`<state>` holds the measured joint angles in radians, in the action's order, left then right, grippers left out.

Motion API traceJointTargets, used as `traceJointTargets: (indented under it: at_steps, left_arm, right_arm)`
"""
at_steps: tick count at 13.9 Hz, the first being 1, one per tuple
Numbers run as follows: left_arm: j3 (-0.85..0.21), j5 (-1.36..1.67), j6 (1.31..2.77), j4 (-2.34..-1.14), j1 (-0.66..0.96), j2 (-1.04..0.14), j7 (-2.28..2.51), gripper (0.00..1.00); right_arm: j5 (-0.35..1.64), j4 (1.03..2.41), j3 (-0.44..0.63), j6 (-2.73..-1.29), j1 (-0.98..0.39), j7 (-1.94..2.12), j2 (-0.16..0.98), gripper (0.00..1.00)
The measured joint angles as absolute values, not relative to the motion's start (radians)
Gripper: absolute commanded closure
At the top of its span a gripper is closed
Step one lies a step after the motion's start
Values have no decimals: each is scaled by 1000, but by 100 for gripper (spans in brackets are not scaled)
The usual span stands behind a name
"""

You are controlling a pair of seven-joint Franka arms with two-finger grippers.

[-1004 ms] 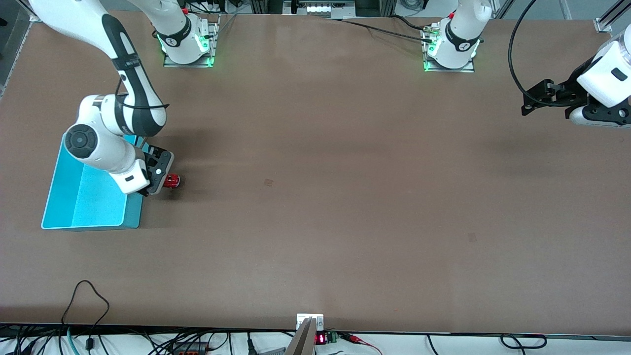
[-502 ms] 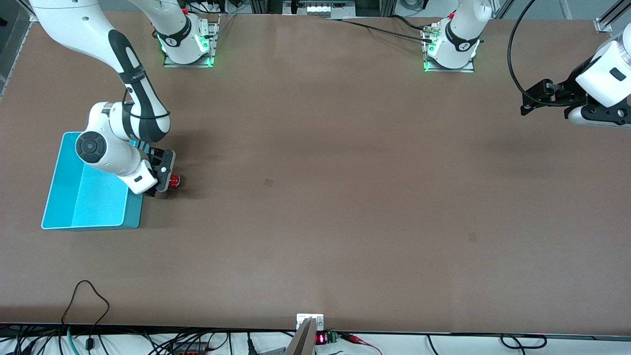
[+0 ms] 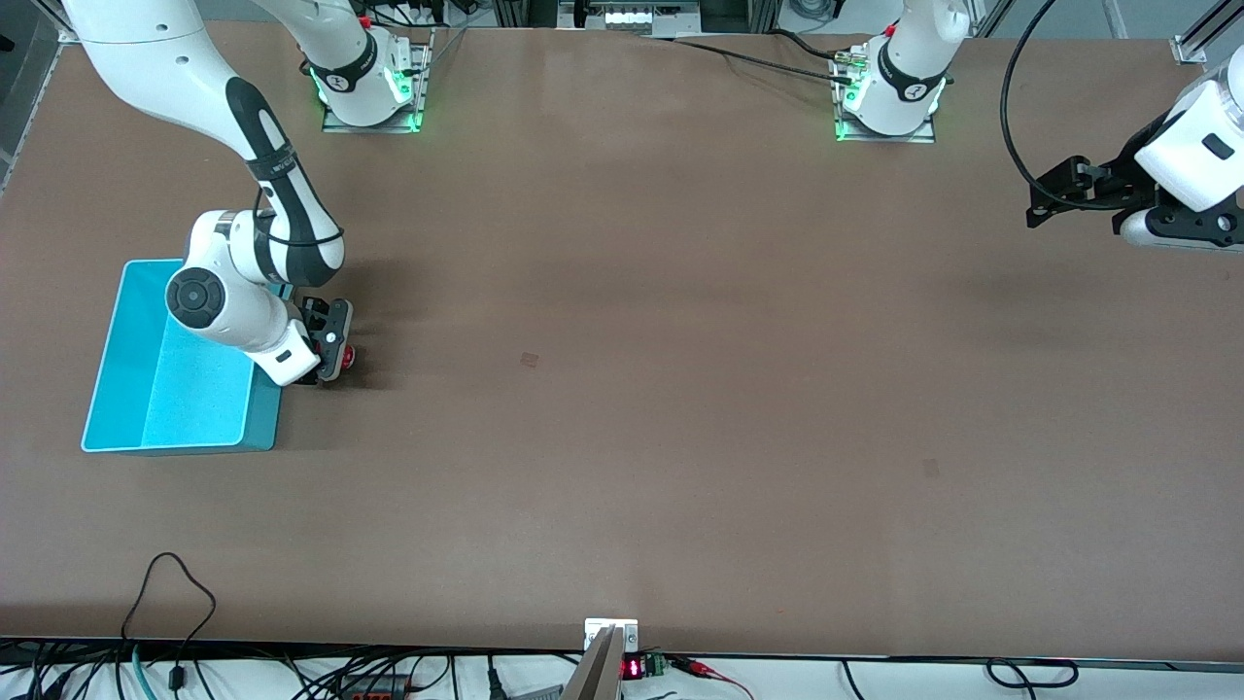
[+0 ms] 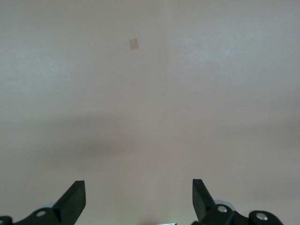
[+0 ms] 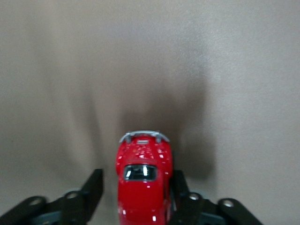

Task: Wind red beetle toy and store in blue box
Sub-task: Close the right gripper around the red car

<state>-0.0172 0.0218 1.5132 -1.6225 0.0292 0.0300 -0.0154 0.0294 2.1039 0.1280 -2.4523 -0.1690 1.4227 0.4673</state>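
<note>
Red beetle toy [image 5: 144,187] between right gripper [image 5: 136,192] narrowing jaws, one touching, beside blue box [image 3: 117,321], left gripper [image 4: 138,199] jaws wide.

The right arm reaches from its base down toward the right arm's end of the table, elbow bent, wrist turned steeply down. The right gripper [image 3: 333,358] is low at the table, its 2 fingers [image 5: 92,190] straddling the toy [image 5: 144,180]: 1 finger touches a flank, the other stands a little off, so the jaws are not quite clamped.

The left arm waits, folded high over the left arm's end of the table. The left gripper [image 3: 1054,194] hangs in the air over bare table, its 2 fingertips [image 4: 75,199] spread wide with nothing between them.
</note>
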Motion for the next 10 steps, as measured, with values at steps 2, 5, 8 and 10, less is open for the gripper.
traceJointTargets:
  at_steps: [2, 5, 8, 10]
  left_arm:
    - [-17, 22, 1513, -1622, 29, 30, -15, 0]
    - [-17, 22, 1513, -1622, 29, 30, -15, 0]
    - [-17, 22, 1513, -1622, 29, 30, -15, 0]
    - [-17, 22, 1513, -1622, 29, 30, -15, 0]
  right_arm:
    - [29, 2102, 128, -2455, -169, 1428, 461, 75]
    - [30, 2088, 124, -2459, -175, 1429, 438, 75]
    - [60, 2038, 108, -2461, -189, 1388, 380, 75]
    - [73, 2003, 98, -2459, -194, 1292, 339, 75]
